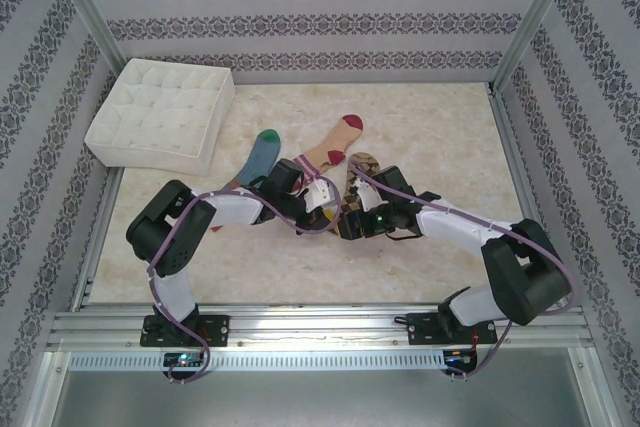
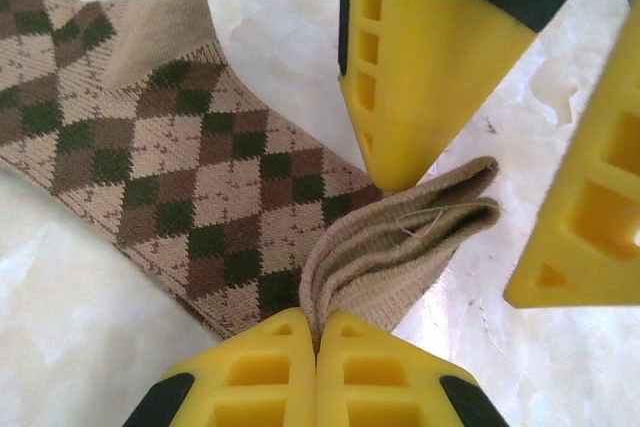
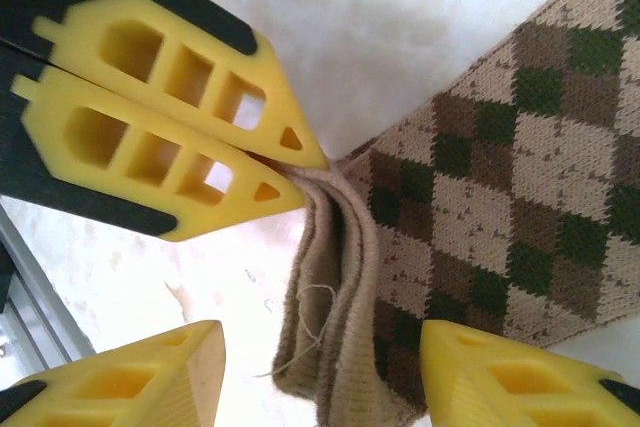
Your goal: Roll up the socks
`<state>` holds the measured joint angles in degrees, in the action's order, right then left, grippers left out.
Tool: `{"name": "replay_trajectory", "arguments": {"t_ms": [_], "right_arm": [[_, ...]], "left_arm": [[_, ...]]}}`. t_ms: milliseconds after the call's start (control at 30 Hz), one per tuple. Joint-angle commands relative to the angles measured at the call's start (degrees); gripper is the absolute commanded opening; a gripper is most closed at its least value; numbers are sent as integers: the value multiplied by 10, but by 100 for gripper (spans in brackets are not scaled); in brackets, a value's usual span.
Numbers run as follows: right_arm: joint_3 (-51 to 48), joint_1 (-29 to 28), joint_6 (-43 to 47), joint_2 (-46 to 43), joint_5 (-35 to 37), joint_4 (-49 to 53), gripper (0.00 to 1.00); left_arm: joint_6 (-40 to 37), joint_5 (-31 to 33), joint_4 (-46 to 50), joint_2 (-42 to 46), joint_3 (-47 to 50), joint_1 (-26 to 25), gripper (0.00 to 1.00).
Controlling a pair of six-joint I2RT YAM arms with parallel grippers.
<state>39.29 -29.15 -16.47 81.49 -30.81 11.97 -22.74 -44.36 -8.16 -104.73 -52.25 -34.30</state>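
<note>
The brown-tan argyle sock (image 2: 180,167) lies flat on the marble table, its plain tan cuff (image 2: 400,247) folded and bunched. My left gripper (image 2: 315,325) is shut on that cuff at its near edge. My right gripper (image 3: 320,352) stands open, one finger on each side of the cuff (image 3: 330,297), touching nothing; its fingers (image 2: 410,77) face the left one. From above, both grippers (image 1: 322,209) (image 1: 345,225) meet at the near end of the argyle sock (image 1: 358,175). A blue sock with a green toe (image 1: 258,159) and a tan sock with a maroon toe (image 1: 335,142) lie flat to its left.
A white quilted fabric box (image 1: 160,112) stands at the back left. Aluminium rails (image 1: 300,322) run along the near edge and the sides. Patterned walls enclose the table on three sides.
</note>
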Motion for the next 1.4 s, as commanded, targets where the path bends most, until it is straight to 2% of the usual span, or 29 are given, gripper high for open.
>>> {"name": "replay_trajectory", "arguments": {"t_ms": [0,133,267,500,633,700,867,1067,1233,1367], "right_arm": [[-16,-5,-25,-13,23,-35,54],[-17,-5,-31,-7,29,-45,55],[-14,-5,-42,11,47,-45,47],[-15,-6,-53,37,55,-43,42],[-13,-6,-64,51,95,-14,27],[-8,-5,-70,62,115,10,23],[18,-2,-89,103,145,80,20],[27,1,-104,136,144,109,20],[40,1,-96,145,143,122,22],[47,1,-92,150,146,132,25]], "left_arm": [[26,0,45,-18,-18,-9,0],[42,-2,68,-36,-38,-11,0],[47,-2,82,-48,-50,-11,0],[46,1,82,-55,-52,-13,0],[36,3,71,-53,-46,-14,0],[25,6,61,-45,-36,-15,2],[-48,20,34,2,3,-15,21],[-171,66,-28,86,68,-14,37],[-243,101,-78,127,110,-21,40],[-309,148,-90,129,119,-56,40]]}}
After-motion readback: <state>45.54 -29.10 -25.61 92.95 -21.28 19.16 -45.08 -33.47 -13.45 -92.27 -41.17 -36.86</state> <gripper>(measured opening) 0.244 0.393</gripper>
